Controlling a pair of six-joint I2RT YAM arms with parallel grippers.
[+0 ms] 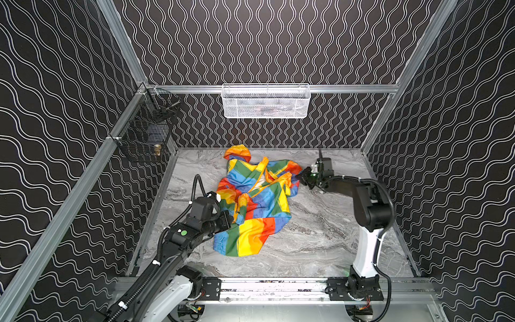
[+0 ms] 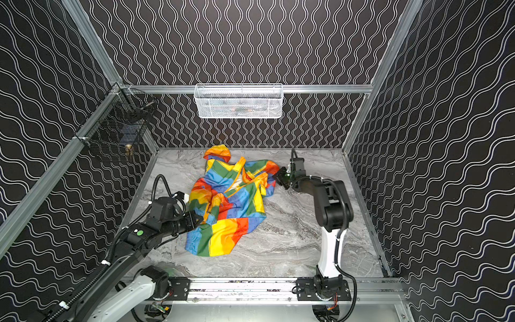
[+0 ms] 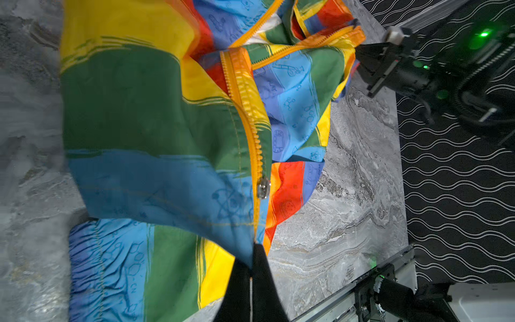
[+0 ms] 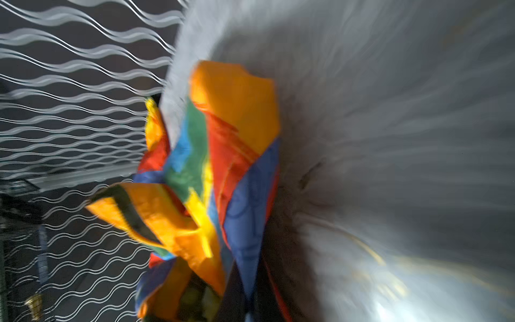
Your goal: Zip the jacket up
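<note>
Crumpled rainbow-striped hooded jacket (image 1: 259,200) lies on grey marble tabletop (image 1: 320,237) between the claws: left gripper (image 3: 253,249) pinching hem at orange zipper band (image 3: 252,122) end, right gripper (image 1: 301,176) closed on opposite edge.

In both top views we look down from high above the near edge, facing the back wall (image 1: 264,41), far enough off to take in the whole table (image 1: 320,237). From the left wrist we sit close behind the left gripper (image 3: 254,251), looking past its tips across the jacket (image 3: 139,111) to the right gripper (image 3: 362,60), which the top views also show. From the right wrist we sit very near the cloth. Through the blur we seem to face a patterned side wall (image 4: 69,83).
</note>
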